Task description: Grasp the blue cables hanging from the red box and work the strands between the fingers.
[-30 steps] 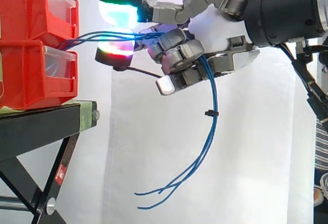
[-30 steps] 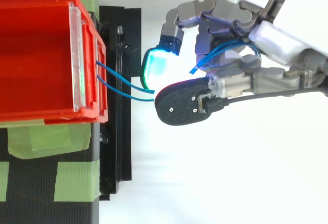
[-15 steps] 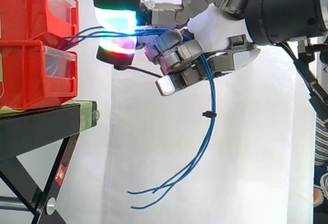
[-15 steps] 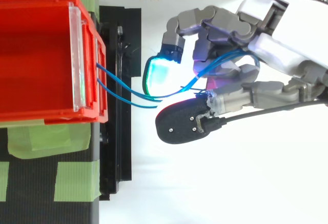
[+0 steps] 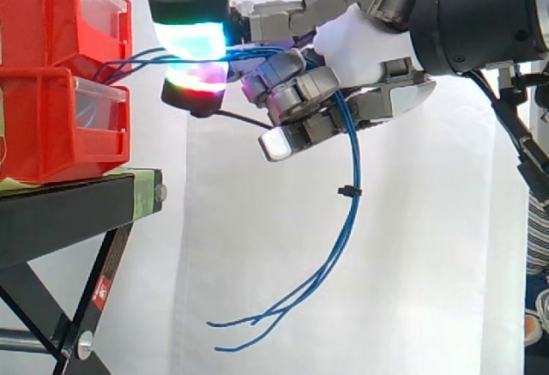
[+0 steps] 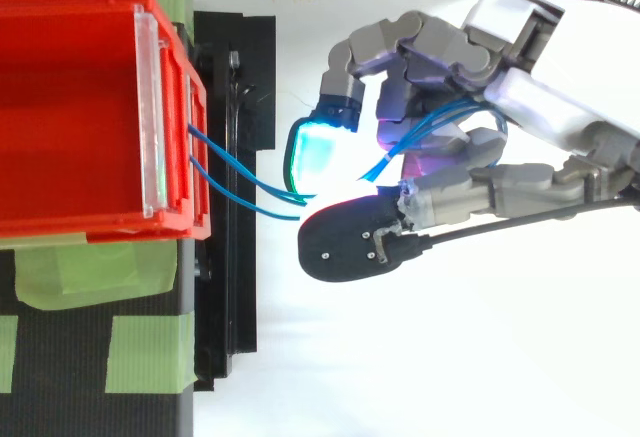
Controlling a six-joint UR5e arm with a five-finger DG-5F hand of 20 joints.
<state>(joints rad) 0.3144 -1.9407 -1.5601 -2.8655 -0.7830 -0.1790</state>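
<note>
Several blue cables [image 5: 354, 165] run from the red box [image 5: 39, 15] ahead of the hand [image 5: 369, 49]. Its curled fingers [image 5: 296, 92] pinch the strands, and the loose ends hang below.

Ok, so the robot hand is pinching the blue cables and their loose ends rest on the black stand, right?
Not quite: the robot hand does pinch the blue cables, but the side view shows their loose ends hanging free in the air, off the black stand.

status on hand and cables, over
Hand shut on cables, strands threaded through curled fingers. Cables run from red box to hand, loose ends hanging below. Nothing in the way.
</note>
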